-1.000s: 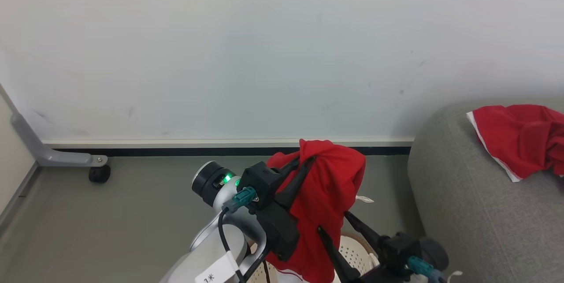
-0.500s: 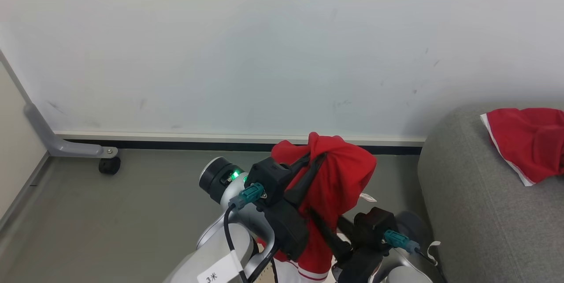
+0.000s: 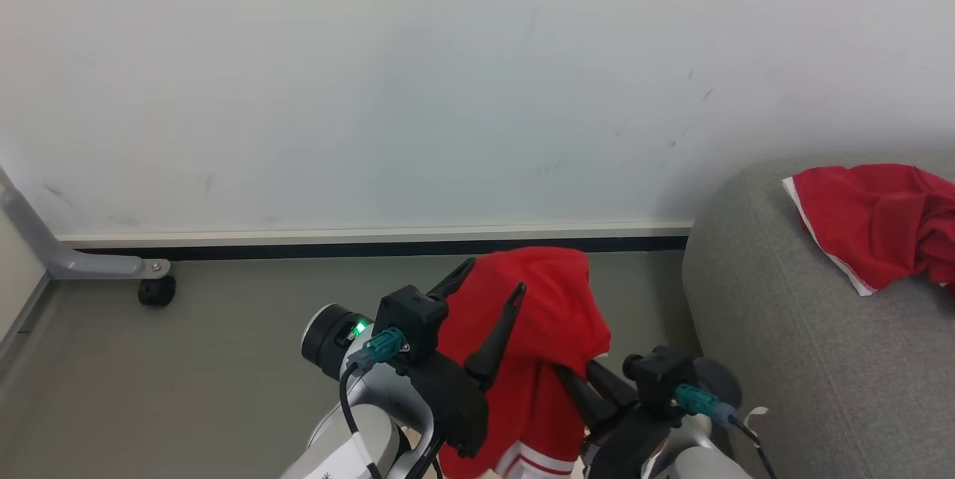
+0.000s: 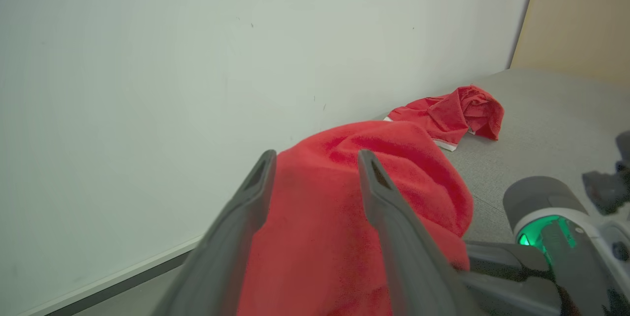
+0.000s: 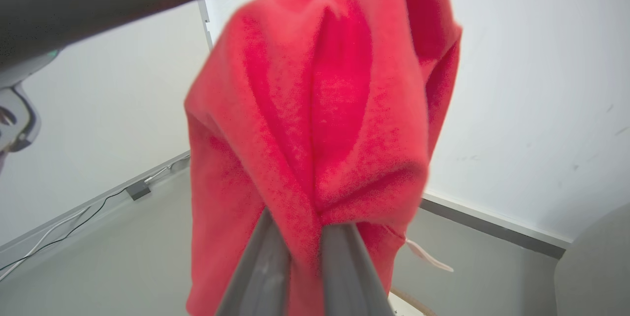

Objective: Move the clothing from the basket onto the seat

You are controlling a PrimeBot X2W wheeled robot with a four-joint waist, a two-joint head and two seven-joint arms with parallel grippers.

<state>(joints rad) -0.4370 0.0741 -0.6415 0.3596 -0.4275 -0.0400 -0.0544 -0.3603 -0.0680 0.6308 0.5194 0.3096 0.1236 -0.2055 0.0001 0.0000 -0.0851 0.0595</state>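
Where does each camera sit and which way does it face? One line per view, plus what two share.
Head view: on the head, facing down at floor, wall, seat; left claw open, right claw shut on the held garment.
Left wrist view: on that wrist, along the left claw toward the seat.
Right wrist view: on that wrist, along the right claw toward the wall.
Shared: head and left wrist views show the second garment on the seat.

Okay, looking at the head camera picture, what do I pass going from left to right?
Wheel → left gripper → right gripper → sofa → garment on the sofa. The held garment overlaps both grippers, so it has no clear place.
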